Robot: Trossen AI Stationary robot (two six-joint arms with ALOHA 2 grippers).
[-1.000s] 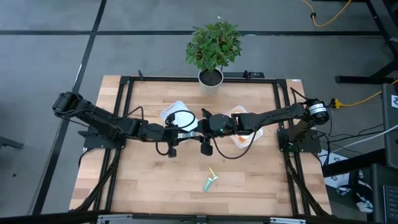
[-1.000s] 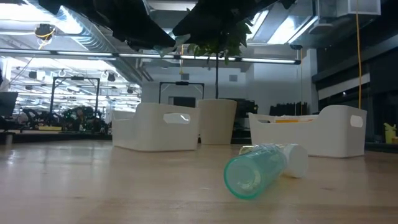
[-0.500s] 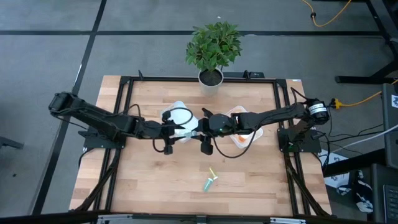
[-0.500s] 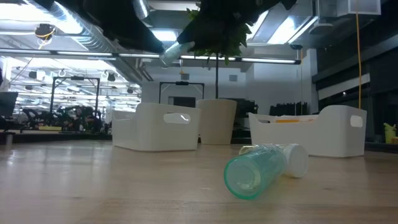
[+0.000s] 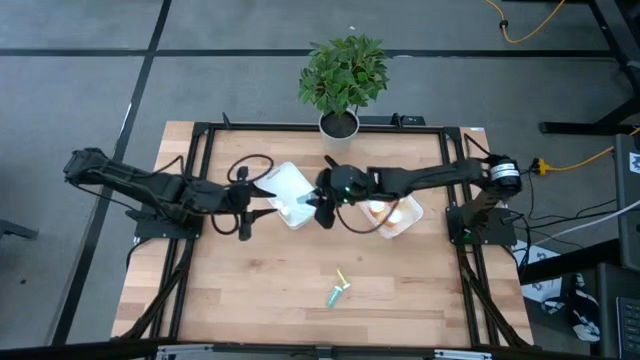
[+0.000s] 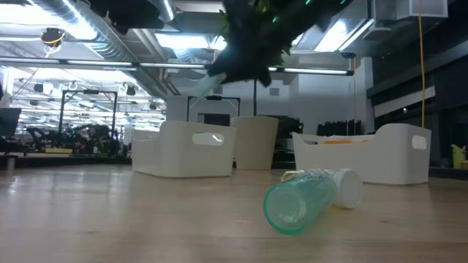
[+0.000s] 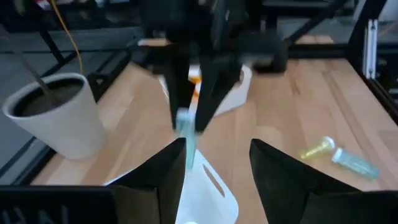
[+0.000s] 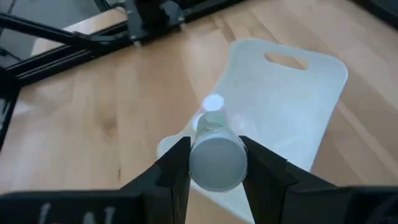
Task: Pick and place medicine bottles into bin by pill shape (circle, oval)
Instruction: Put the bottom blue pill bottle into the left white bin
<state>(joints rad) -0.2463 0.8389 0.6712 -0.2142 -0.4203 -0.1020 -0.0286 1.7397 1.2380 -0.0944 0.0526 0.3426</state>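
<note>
Since a second ago your left arm has pulled back toward its own side of the table and let go, while your right arm has kept hold of a pale bottle at the left bin's inner edge.

Starting at the left: the left gripper (image 5: 243,203) hangs near the left bin's outer edge, fingers (image 7: 160,177) apart and empty. The left bin (image 5: 283,181) sits just beside it, white and open-topped. Above that bin's inner edge your right gripper (image 5: 322,203) is clamped on the pale teal bottle (image 8: 216,157). The bottle's long axis runs in line with the fingers and tilts down toward the bin, one round end facing the right wrist camera. The right bin (image 5: 407,212), further right, already shows orange inside. Nearer you on the bare table (image 5: 250,300) lie a teal bottle (image 5: 335,295) and a yellow-green one (image 5: 342,279), touching, caps toward each other.

Your main risk, as I judge it: the bottle hangs over the bin's rim rather than its middle, so opening now could bounce it off the wall onto the table. The grip also looks end-on, so it may slip early. Whether this is the right bin for its pill shape cannot be told.
</note>
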